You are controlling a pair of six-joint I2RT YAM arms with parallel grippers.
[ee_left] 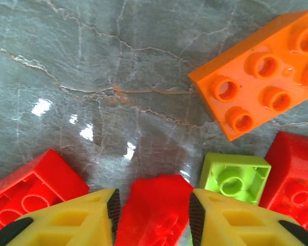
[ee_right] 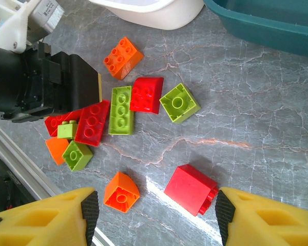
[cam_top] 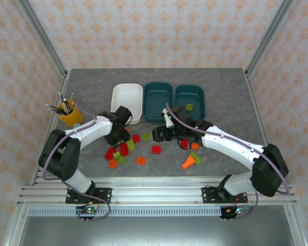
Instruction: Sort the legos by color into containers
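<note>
Red, orange and lime legos lie scattered on the grey table in front of the containers: a white tub (cam_top: 127, 102) and two teal tubs (cam_top: 158, 101) (cam_top: 189, 99). The right teal tub holds one green lego (cam_top: 189, 107). My left gripper (ee_left: 154, 211) is down in the pile with both pads pressed against a red lego (ee_left: 153, 197). An orange lego (ee_left: 262, 72) and a green lego (ee_left: 235, 177) lie just beyond it. My right gripper (ee_right: 156, 207) hangs open above the table, over a red lego (ee_right: 191, 188) and an orange lego (ee_right: 121, 191) that lie between its fingers' lines.
A yellow cup of pencils (cam_top: 69, 114) stands at the left. A few more legos lie under my right arm, among them an orange one (cam_top: 187, 164) and a green one (cam_top: 196, 158). The left arm's wrist (ee_right: 41, 82) is close to the right gripper's left side.
</note>
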